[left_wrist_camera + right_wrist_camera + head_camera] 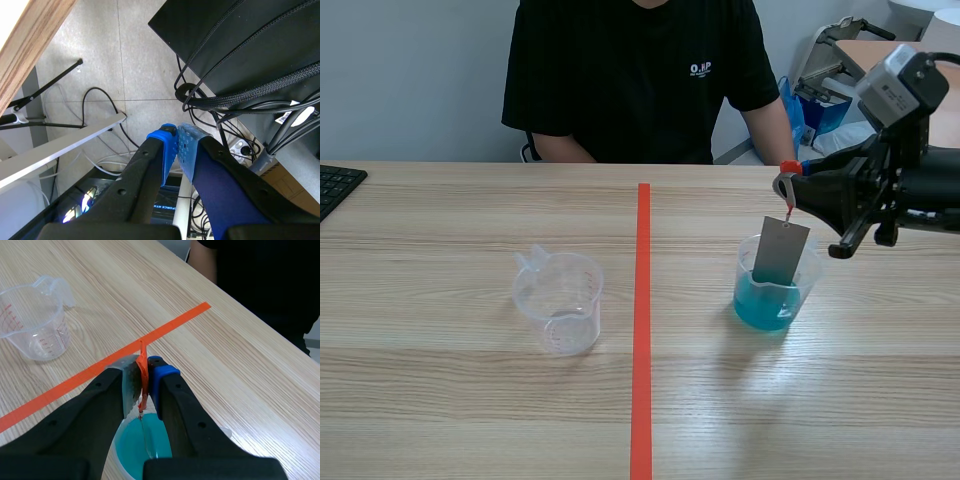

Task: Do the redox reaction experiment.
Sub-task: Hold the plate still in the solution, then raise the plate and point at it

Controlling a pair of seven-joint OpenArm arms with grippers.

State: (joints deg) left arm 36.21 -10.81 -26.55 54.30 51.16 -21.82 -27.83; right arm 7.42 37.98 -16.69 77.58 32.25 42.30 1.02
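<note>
Wooden table (440,400) spreads under the right pincer (788,188), which is clamped on a thin red strip (143,371). Directly beneath that pincer stands a clear measuring cup of blue solution (777,290). An empty measuring cup (560,302) sits well off to its side, across the tape line. From the strip a grey metal plate (780,250) hangs straight below the pincer, its lower end inside the cup's rim; whether it touches the liquid cannot be told. The left pincer (177,145) is closed on nothing, off the table's edge above the floor. The main risk likely lies in the hold: the strip is slim and could slip, dropping the plate and splashing solution. A sideways move might also swing the plate against the wall and tip the light cup.
</note>
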